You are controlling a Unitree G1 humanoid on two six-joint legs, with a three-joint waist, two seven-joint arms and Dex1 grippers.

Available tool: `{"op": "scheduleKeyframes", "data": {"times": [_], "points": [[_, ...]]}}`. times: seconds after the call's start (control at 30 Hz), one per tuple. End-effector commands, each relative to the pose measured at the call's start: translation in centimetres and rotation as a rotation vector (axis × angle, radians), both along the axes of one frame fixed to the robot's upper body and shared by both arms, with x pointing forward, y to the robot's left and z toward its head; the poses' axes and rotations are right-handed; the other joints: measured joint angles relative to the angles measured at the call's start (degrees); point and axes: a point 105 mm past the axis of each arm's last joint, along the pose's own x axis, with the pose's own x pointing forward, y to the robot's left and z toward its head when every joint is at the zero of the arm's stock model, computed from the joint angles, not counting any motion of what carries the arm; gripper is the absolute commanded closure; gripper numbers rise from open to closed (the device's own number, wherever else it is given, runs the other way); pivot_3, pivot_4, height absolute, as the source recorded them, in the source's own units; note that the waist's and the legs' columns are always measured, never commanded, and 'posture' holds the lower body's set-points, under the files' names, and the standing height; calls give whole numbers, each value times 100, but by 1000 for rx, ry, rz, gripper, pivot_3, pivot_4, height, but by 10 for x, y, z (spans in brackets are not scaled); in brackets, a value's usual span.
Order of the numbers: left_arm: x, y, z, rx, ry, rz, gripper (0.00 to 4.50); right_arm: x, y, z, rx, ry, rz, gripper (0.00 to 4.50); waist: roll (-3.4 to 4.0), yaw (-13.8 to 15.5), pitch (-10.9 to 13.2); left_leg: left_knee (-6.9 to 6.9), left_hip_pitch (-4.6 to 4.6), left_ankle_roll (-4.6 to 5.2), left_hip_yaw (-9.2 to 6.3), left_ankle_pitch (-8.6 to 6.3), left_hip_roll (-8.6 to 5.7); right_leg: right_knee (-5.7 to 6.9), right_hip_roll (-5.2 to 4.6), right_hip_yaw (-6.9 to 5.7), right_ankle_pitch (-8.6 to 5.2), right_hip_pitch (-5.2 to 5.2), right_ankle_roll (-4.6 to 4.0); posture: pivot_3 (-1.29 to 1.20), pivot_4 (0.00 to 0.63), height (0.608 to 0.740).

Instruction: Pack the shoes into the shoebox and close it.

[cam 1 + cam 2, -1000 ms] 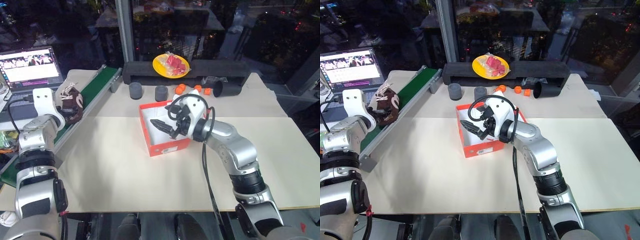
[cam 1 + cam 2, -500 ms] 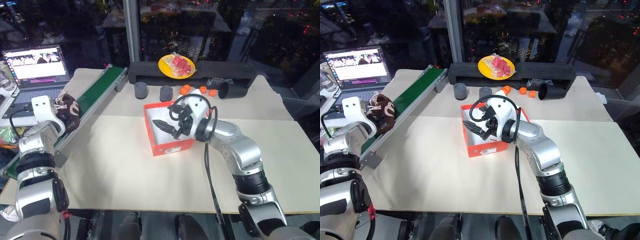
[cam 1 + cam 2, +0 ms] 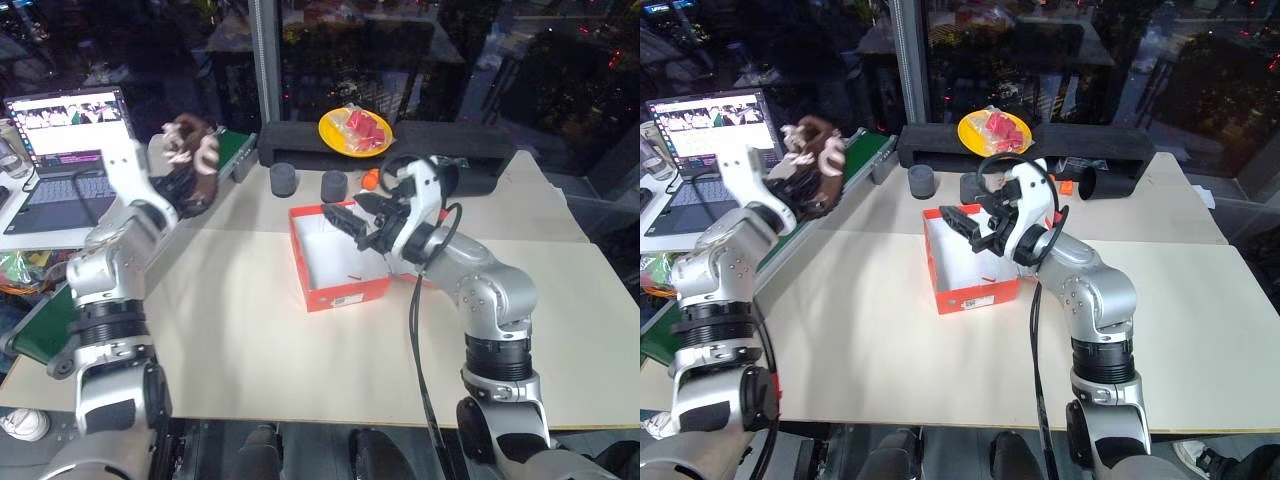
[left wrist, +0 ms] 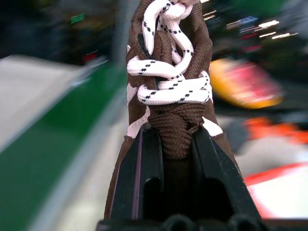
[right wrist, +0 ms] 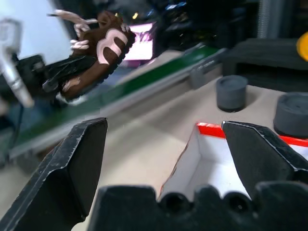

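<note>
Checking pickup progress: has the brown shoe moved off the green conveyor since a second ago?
Yes. The shoe, held by the left gripper, has risen off the green conveyor, toward the shoebox.

Right gripper (image 5: 163, 159) fingers spread wide over the shoebox (image 5: 211, 159) corner – white inside showing. Beyond, left gripper (image 5: 57, 74) holds a brown shoe (image 5: 98, 53) aloft – above the green conveyor (image 5: 144, 82).

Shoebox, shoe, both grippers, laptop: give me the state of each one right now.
shoebox: open, nothing visible inside.
shoe: lifted off the green conveyor, held in the air.
left gripper: shut on the shoe.
right gripper: open, empty, over the shoebox.
laptop: open, screen lit.
</note>
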Motion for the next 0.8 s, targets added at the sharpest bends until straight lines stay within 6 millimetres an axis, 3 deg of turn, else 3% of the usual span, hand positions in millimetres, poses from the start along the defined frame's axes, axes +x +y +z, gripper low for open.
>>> {"op": "scheduleKeyframes", "data": {"times": [0.03,0.2,0.3,0.53,0.73,0.77,0.8], "points": [[-12,-49,39,4,-99,-152,4034,3,-11,24,189,30,-11,0,0,-24,0,0,0,0,0,0,0,1,0,0,0,0,0,0,150,740],[-24,-104,44,4,-86,-324,4034,6,-15,32,286,64,-9,0,1,-121,0,-4,0,1,0,0,-1,-2,0,2,0,-2,1,0,150,740],[-32,-125,42,-1,-77,-402,4034,6,-15,40,326,62,-2,0,2,-169,1,-3,0,1,0,0,-1,0,0,3,0,-2,0,0,150,740],[-47,-153,36,-4,-46,-499,4034,9,-17,41,347,73,-14,0,5,-181,3,-4,1,2,0,0,-1,-2,3,5,-1,-1,1,0,150,740],[-53,-161,36,-10,-27,-527,4034,13,-15,38,359,79,-18,0,6,-174,3,-3,1,2,0,0,-2,-3,3,5,-1,0,2,0,150,740],[-54,-162,36,-9,-27,-530,4071,14,-14,38,362,78,-17,517,6,-173,3,-3,1,2,-1,0,-2,-3,4,5,-1,-1,2,0,150,740],[-54,-163,36,-9,-27,-530,4071,15,-13,38,366,77,-17,714,6,-172,3,-3,1,2,0,0,-2,-3,4,4,-1,-1,2,0,150,740]]}}
